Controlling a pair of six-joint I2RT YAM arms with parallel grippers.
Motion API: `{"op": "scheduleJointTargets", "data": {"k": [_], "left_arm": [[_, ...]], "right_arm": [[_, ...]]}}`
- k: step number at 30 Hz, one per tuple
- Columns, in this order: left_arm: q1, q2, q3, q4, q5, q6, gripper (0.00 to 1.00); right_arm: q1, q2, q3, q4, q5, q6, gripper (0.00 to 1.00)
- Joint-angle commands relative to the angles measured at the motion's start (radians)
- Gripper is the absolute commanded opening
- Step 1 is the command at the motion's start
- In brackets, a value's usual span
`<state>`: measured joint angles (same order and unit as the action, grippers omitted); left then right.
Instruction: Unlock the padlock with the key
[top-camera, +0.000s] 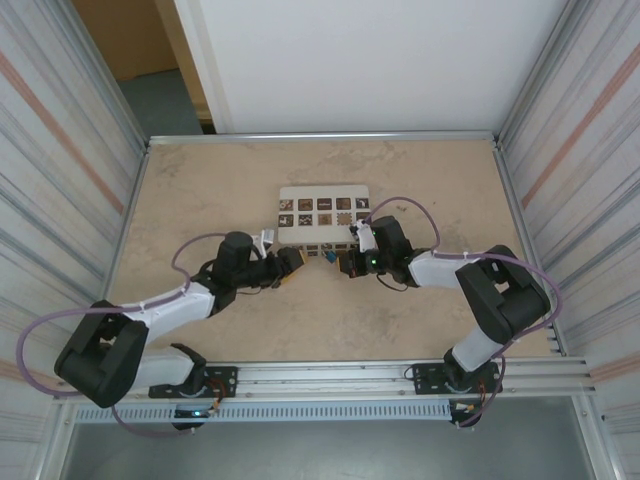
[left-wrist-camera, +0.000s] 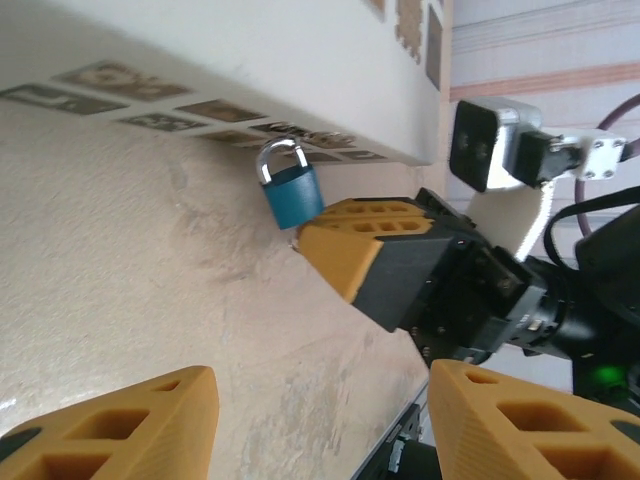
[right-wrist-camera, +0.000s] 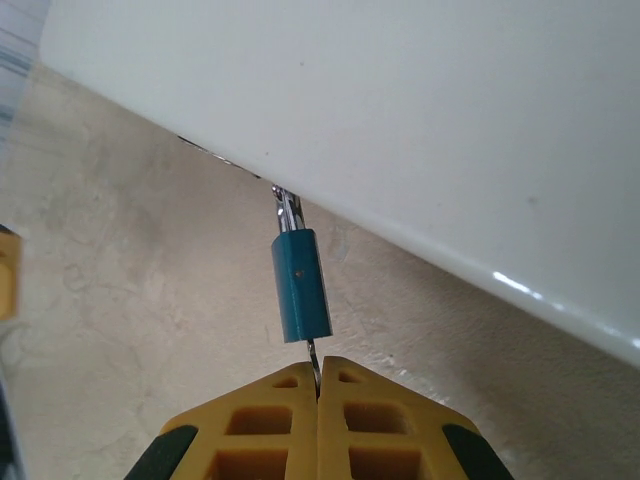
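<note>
Status: right gripper (right-wrist-camera: 318, 375) closed on key (right-wrist-camera: 313, 352); left gripper (left-wrist-camera: 320, 390) open
The padlock (right-wrist-camera: 302, 285) sits just ahead of the right fingertips, shackle end against the lower edge of the white box (right-wrist-camera: 420, 120). The key runs from the closed jaws into the padlock's base. The left jaws stand apart and empty, with the padlock ahead of them, not touching

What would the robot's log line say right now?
left fingers: open, off padlock | right fingers: shut on key | key: in padlock | padlock: held up by key
</note>
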<state>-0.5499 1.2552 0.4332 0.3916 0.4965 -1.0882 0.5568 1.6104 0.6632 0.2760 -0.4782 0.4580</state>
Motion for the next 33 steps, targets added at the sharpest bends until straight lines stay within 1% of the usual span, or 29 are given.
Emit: {"op": "scheduleJointTargets", "data": {"k": [1, 8, 14, 19, 26, 33], "left_arm": [[-0.024, -0.025, -0.035, 0.183, -0.058, -0.083, 0.58], [-0.038, 0.012, -0.082, 0.336, -0.101, -0.158, 0.58], [-0.044, 0.052, -0.105, 0.394, -0.133, -0.212, 0.57], [-0.069, 0.106, -0.12, 0.463, -0.162, -0.264, 0.56], [-0.101, 0.268, -0.1, 0.635, -0.175, -0.325, 0.55], [-0.139, 0.419, -0.053, 0.763, -0.214, -0.371, 0.5]], "right_arm": [[0.006, -0.035, 0.051, -0.098, -0.051, 0.088, 0.0], [0.009, -0.043, 0.075, -0.116, -0.086, 0.207, 0.0], [0.017, -0.055, 0.072, -0.132, -0.07, 0.298, 0.0], [0.023, -0.058, 0.064, -0.12, -0.067, 0.36, 0.0], [0.026, -0.061, 0.067, -0.107, -0.073, 0.389, 0.0], [0.031, -0.058, 0.07, -0.117, -0.065, 0.395, 0.0]]}}
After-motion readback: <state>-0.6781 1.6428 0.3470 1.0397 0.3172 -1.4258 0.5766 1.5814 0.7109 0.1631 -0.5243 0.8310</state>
